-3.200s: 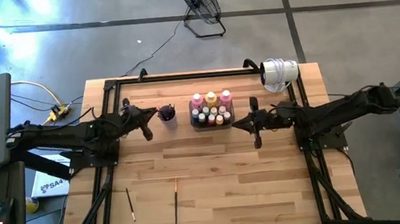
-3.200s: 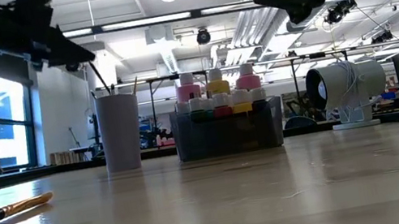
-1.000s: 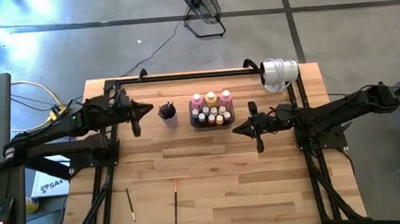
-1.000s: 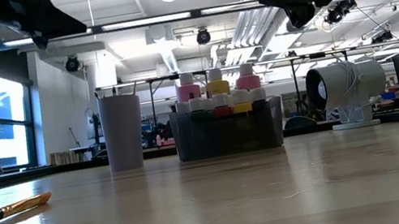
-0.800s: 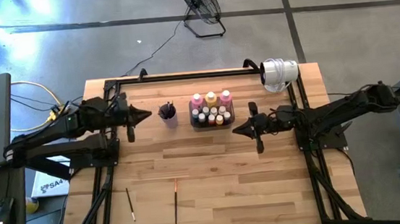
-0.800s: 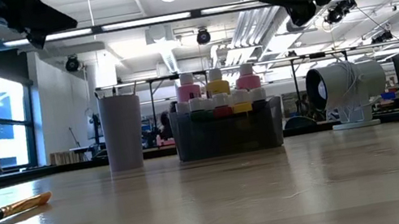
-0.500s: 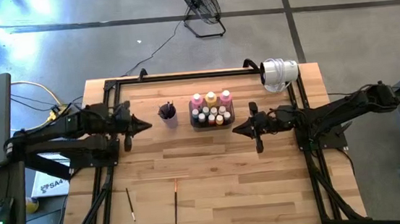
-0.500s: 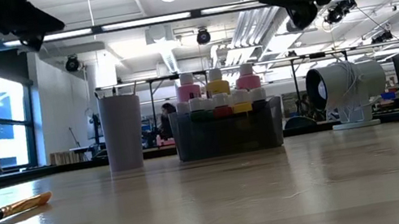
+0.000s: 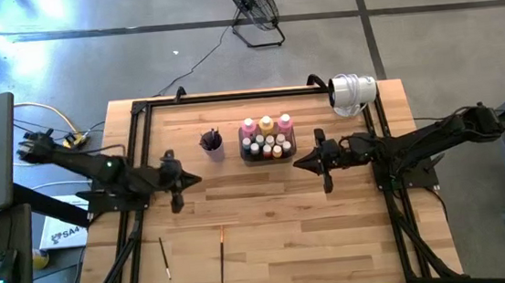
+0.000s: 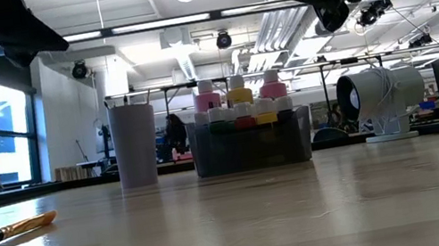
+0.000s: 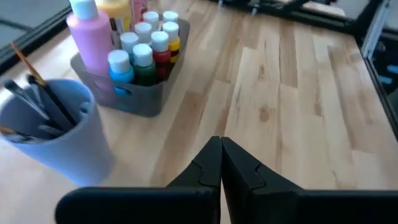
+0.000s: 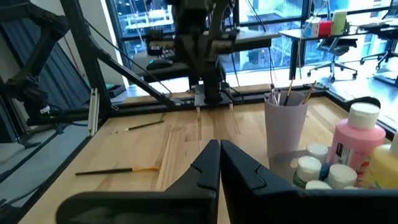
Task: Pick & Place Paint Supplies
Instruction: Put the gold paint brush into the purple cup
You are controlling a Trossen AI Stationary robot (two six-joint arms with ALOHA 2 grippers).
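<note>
A purple cup (image 9: 211, 143) holding several dark-handled brushes stands left of the dark grey tray (image 9: 269, 155). The tray holds pink and yellow-orange bottles (image 9: 266, 123) and tiny white-capped ones (image 11: 140, 53). Two loose brushes (image 9: 165, 257) (image 9: 221, 254) lie flat near the table's near edge; one also shows in the low view (image 10: 3, 233). My left gripper (image 9: 192, 178) is shut and empty, nearer than the cup. My right gripper (image 9: 298, 163) is shut and empty, right of the tray.
A white fan (image 9: 353, 92) stands at the far right corner. Black frame rails (image 9: 134, 152) run along the table's left and right sides. Bare wood lies between the tray and the loose brushes.
My left gripper has gone from beside the purple cup toward the table's near edge, staying shut. The cup, tray and loose brushes have not moved.
</note>
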